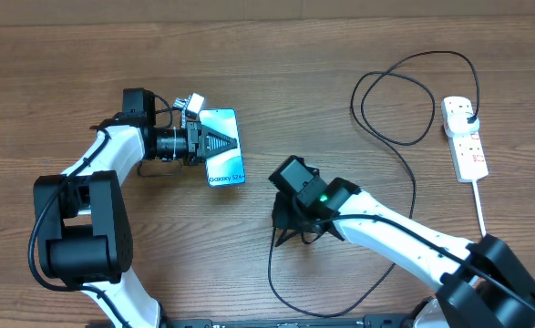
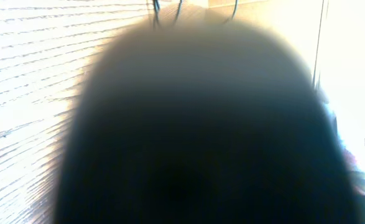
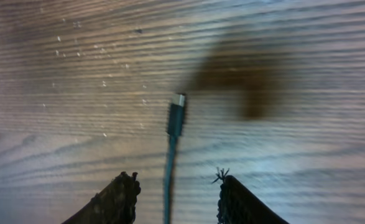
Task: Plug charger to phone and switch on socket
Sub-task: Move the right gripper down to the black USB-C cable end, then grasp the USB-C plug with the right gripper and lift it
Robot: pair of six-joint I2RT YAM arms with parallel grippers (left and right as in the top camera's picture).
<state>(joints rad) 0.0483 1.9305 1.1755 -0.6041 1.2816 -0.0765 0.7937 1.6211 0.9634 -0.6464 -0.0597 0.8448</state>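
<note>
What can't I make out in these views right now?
Left wrist view: a dark blur fills it; nothing readable.
Overhead: socket switches too small to read.
Overhead: charger tip hidden under the right arm; only the right wrist view shows it.
Overhead: phone partly covered by left gripper.

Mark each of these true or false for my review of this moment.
1. The charger has its plug tip lying on the table, not in the phone. True.
2. The right gripper is clamped on the cable. False: its fingers stand apart, one on either side of it.
3. The phone's screen is dark. False: it is lit.
4. The left gripper sits over the phone. True.
5. The socket lies right beside the phone. False: it is far across the table.
</note>
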